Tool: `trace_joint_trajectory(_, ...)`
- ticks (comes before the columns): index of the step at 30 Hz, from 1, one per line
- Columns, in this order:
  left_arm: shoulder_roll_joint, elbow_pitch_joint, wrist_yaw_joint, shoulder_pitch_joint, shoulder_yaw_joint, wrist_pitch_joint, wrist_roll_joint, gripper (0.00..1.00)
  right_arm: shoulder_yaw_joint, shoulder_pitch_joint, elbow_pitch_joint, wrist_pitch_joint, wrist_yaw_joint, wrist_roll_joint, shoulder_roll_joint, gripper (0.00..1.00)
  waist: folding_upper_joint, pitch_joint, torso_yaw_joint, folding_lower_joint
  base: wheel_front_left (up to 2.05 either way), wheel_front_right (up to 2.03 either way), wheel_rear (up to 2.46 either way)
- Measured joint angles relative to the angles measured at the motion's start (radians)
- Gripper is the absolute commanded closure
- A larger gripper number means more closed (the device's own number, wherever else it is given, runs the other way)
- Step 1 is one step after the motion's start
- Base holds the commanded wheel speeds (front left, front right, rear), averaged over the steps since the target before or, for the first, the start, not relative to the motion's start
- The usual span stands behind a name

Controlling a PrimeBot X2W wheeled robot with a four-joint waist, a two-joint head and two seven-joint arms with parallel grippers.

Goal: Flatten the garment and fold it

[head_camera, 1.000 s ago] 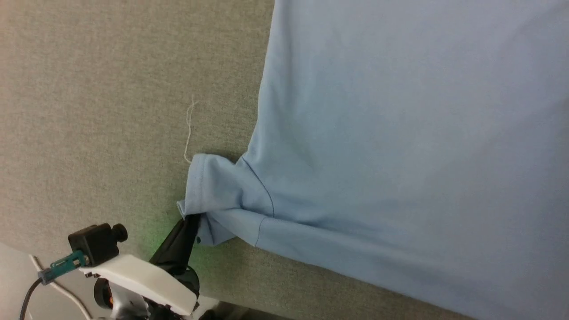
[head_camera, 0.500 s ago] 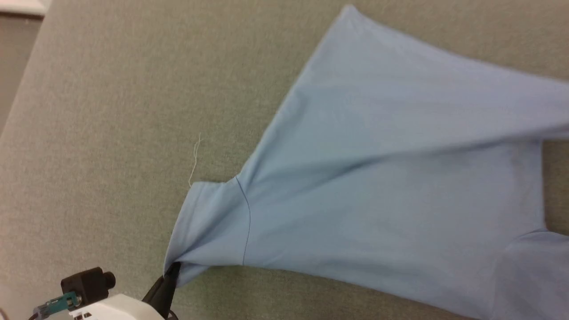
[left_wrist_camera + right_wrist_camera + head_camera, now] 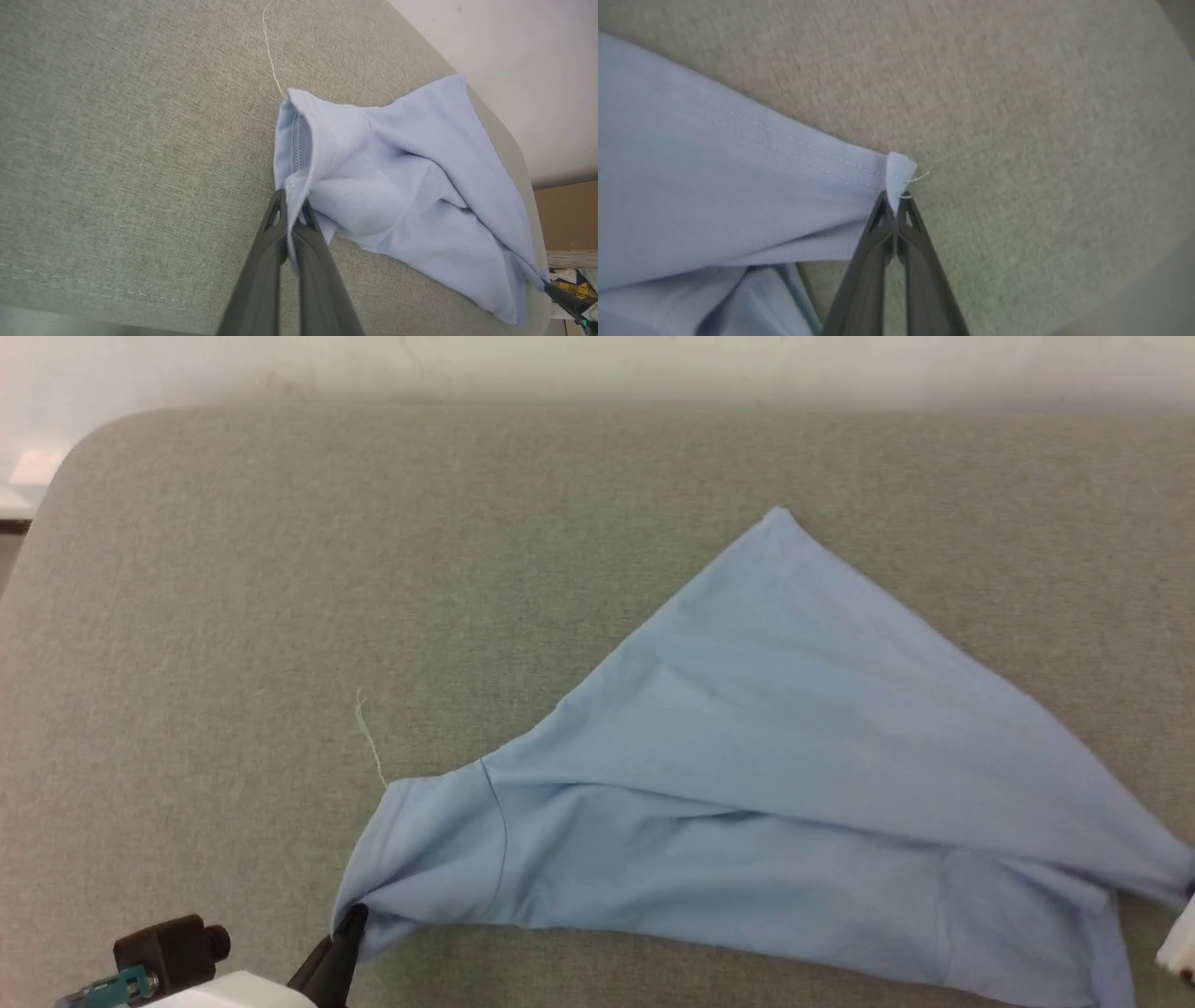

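The head camera now looks further up, so the far edge of the worktop [image 3: 280, 569] and a pale wall [image 3: 597, 364] come into its view. That shift belongs to the camera. The garment [image 3: 766, 784] itself has also changed shape: a second ago it was a broad sheet spread over the right of the view, and now it lies as a long triangle with one corner pointing to the far side.

The left gripper [image 3: 292, 207] has its jaws clenched on the hem of a sleeve, at the near left end of the garment. The right gripper [image 3: 894, 198] has its jaws clenched on a small corner of the cloth at the near right end. The cloth is stretched between the two along the near edge of the worktop.

I judge that the flattening is done and the folding is in progress. Long creases run through the middle, the sleeve by the left gripper is bunched, and the body lies doubled over in a triangle instead of spread out. The first fold is still being made, so the rest of the folding remains.

Counted: one garment, two grippers, both holding it, one worktop, and one loose pale thread [image 3: 369, 737] on the worktop just beside the left sleeve.
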Motion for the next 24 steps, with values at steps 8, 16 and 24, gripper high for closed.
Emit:
trace_joint_trajectory(8,0.000,0.001,0.000,-0.002,-0.011,0.000,0.000,1.00,-0.010,0.042,-0.017,0.252,0.000,-0.001,0.013,0.89,0.0000,-0.021,-0.018,0.0000,0.00,0.00,0.00)
trace_joint_trajectory(16,0.000,0.015,-0.001,-0.003,-0.014,0.000,-0.005,1.00,0.065,0.035,-0.099,0.019,0.000,0.005,0.005,0.00,0.0000,-0.016,-0.003,0.0002,0.00,0.00,0.00)
trace_joint_trajectory(24,-0.001,0.020,-0.010,-0.011,-0.015,-0.001,-0.011,1.00,0.388,-0.133,-0.099,-0.349,0.000,0.091,-0.100,0.00,0.0000,0.002,0.013,0.0002,0.00,0.00,0.00)
